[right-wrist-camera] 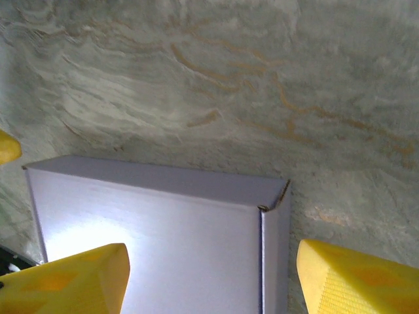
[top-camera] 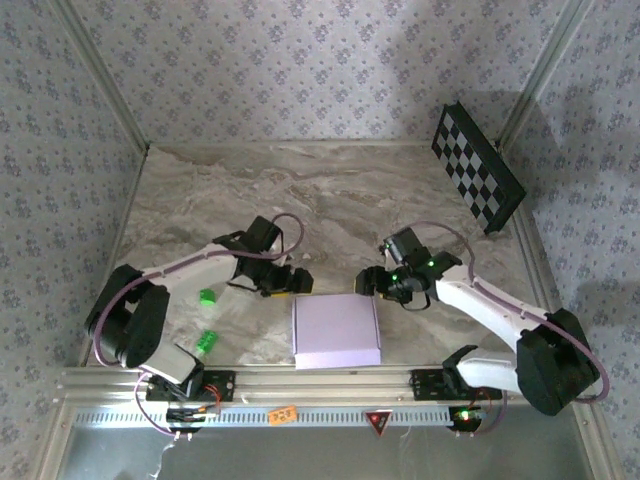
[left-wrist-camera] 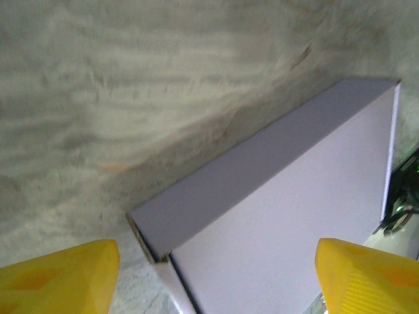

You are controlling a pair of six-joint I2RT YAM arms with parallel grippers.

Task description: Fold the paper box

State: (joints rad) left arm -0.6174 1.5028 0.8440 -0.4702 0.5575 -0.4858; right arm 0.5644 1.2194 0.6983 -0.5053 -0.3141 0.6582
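The paper box (top-camera: pixel 337 330) lies folded as a flat, squarish lavender box near the table's front edge, lid down. My left gripper (top-camera: pixel 288 283) hovers at its far left corner, open. In the left wrist view that corner of the box (left-wrist-camera: pixel 294 216) sits between the spread yellow fingers (left-wrist-camera: pixel 59 278) of the gripper (left-wrist-camera: pixel 219 284), which do not touch it. My right gripper (top-camera: pixel 368 283) hangs open over the far right corner. In the right wrist view the box (right-wrist-camera: pixel 150 229) fills the space between the wide-apart jaws of the gripper (right-wrist-camera: pixel 213 281), with a small gap at the corner seam.
A black-and-white checkerboard panel (top-camera: pixel 478 168) leans against the back right wall. Two small green pieces (top-camera: pixel 207 296) (top-camera: pixel 207 342) sit by the left arm. Patterned walls close in the marble table (top-camera: pixel 330 190) on three sides, and a metal rail (top-camera: pixel 320 380) runs along its front.
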